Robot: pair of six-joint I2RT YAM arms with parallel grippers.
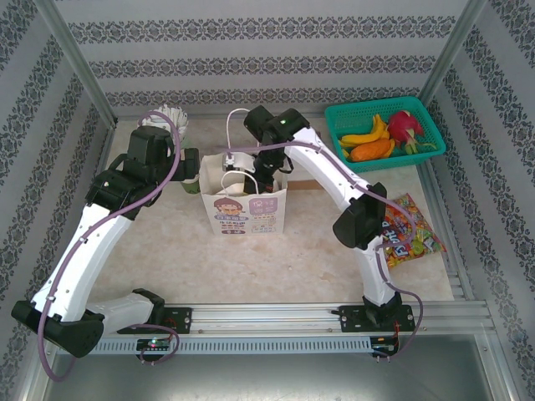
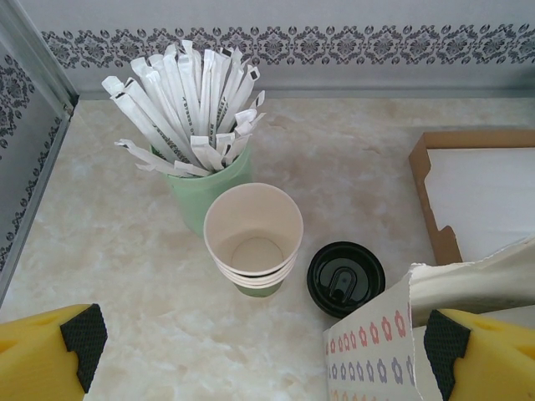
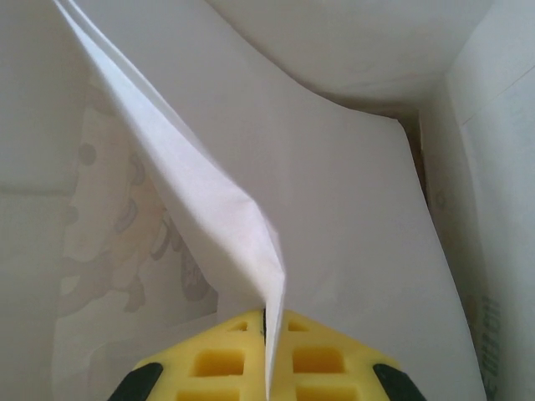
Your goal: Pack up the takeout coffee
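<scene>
Two pincers. My right pincer (image 3: 267, 338) is clamped shut on a fold of the paper bag (image 3: 351, 217); my left pincer (image 2: 263, 351) gapes wide, empty. Beyond it, a black cup lid lies on the desk (image 2: 125, 267) between bag and stacked cups (image 2: 253, 238); farther, a cup of sticks (image 2: 196, 196).

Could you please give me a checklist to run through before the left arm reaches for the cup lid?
1. Left gripper open: ok.
2. Black cup lid flat on the desk: ok.
3. Right gripper shut on a fold of the paper bag: ok.
4. Lid centred in the left gripper's opening: not ok; the stacked cups sit nearer the middle.
5. Free room inside the bag: cannot tell.
</scene>
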